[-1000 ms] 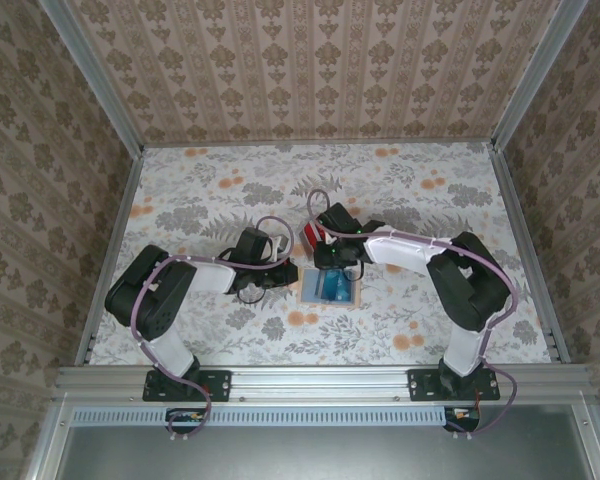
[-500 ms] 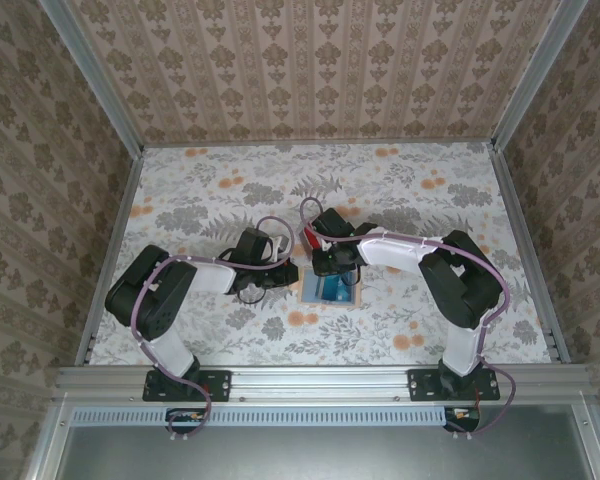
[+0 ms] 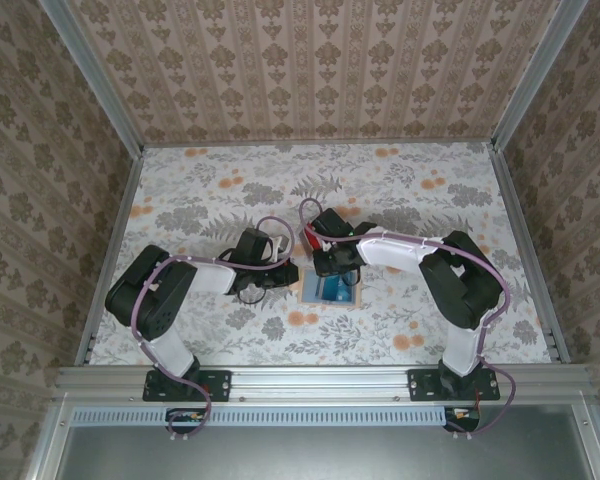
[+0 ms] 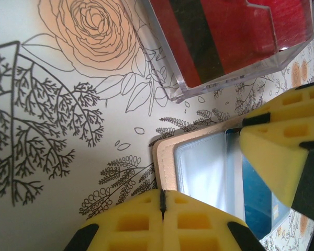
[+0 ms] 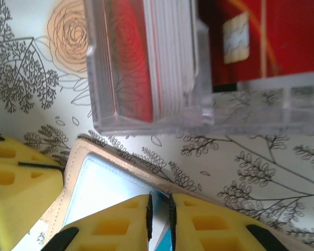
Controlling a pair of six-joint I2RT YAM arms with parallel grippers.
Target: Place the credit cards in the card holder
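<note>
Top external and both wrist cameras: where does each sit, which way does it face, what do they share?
Top external: above and behind the bases, facing down at the table; both arms show, left gripper and right gripper at the open card holder.
Left wrist: on the left arm, facing down past its yellow fingers at the card holder and the credit cards in a clear tray.
Right wrist: on the right arm, facing down past its yellow fingers.
Shared: both wrist views see card holder and tray.
</note>
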